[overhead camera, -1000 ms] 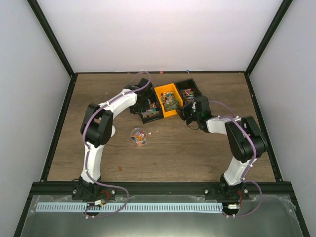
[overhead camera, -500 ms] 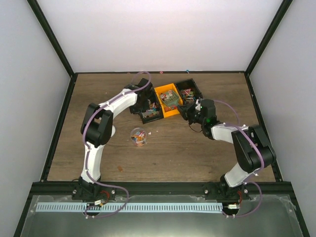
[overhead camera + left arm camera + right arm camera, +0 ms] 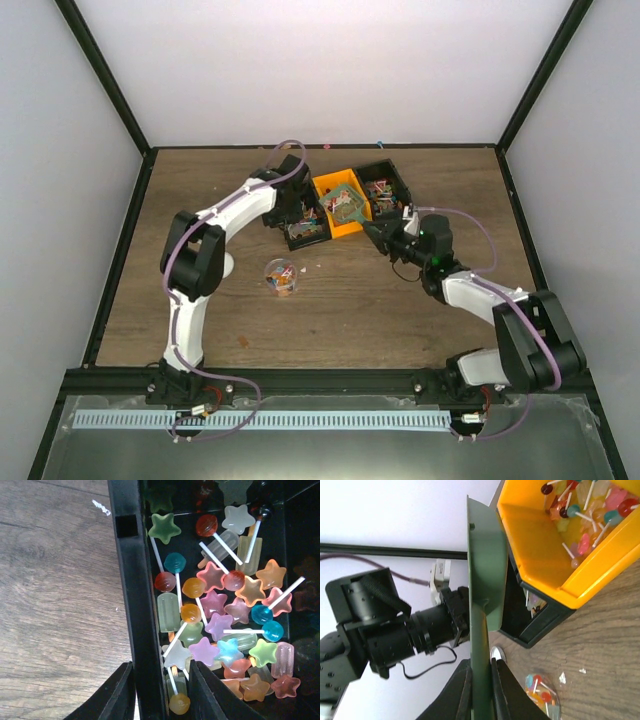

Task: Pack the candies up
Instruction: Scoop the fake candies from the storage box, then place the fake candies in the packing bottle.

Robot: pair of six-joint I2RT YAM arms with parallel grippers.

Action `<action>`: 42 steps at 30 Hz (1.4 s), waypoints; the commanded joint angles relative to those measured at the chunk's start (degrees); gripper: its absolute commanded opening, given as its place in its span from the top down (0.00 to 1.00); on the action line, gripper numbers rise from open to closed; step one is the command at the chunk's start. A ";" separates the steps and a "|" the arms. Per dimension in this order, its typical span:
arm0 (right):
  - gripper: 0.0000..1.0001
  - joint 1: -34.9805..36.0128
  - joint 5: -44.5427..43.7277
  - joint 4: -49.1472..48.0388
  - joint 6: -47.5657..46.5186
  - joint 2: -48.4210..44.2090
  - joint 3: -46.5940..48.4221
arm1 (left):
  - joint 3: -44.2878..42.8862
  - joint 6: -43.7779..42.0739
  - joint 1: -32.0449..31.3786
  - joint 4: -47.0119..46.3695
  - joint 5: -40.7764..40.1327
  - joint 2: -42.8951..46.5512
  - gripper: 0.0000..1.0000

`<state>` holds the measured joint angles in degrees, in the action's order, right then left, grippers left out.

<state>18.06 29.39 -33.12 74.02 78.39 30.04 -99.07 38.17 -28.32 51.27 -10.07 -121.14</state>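
The candies point(image 3: 220, 610) are small stars, bars and lollipops on white sticks, in mixed colours, heaped in a black bin point(image 3: 135, 605). My left gripper point(image 3: 160, 690) straddles this bin's wall, one finger outside and one among the candies, opening; it also shows in the top view point(image 3: 298, 215). My right gripper point(image 3: 481, 690) is shut on the handle of the green scoop point(image 3: 487, 580), held edge-on beside the yellow bin point(image 3: 540, 565). In the top view the scoop point(image 3: 347, 205) hangs over the yellow bin point(image 3: 322, 188) with candies in it. The small clear jar point(image 3: 281, 276) holds some candies.
A second black bin point(image 3: 400, 180) with candies stands right of the yellow one. The jar also shows in the right wrist view point(image 3: 542, 695). Small scraps lie on the wood near the jar point(image 3: 318, 267). Two stray bits lie at the table's far edge point(image 3: 380, 143).
My right arm has swung its elbow out to the right and towards the near edge. The scoop has come up out of the yellow bin with candies. My left arm has barely moved.
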 commanded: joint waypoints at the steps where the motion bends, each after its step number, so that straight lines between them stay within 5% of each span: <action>1: 0.99 -0.17 3.94 1.87 -4.23 -4.03 -1.65 | -0.97 -2.42 0.28 -0.89 -0.77 2.36 0.68; 7: 0.99 3.72 10.72 4.50 -8.74 -4.87 -2.80 | 1.62 -3.72 3.42 -4.59 3.13 4.72 0.65; 20: 0.99 14.28 10.34 15.70 -18.45 -5.84 1.20 | 11.45 -3.48 12.99 -11.15 10.24 11.20 0.65; 42: 0.99 24.22 -8.63 49.14 -39.16 -6.29 18.11 | 14.00 -3.41 15.84 -12.48 11.53 11.94 0.65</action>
<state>40.16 26.41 9.45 39.35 72.79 43.46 -85.03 34.81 -12.73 39.44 1.19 -110.61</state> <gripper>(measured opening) 0.081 0.348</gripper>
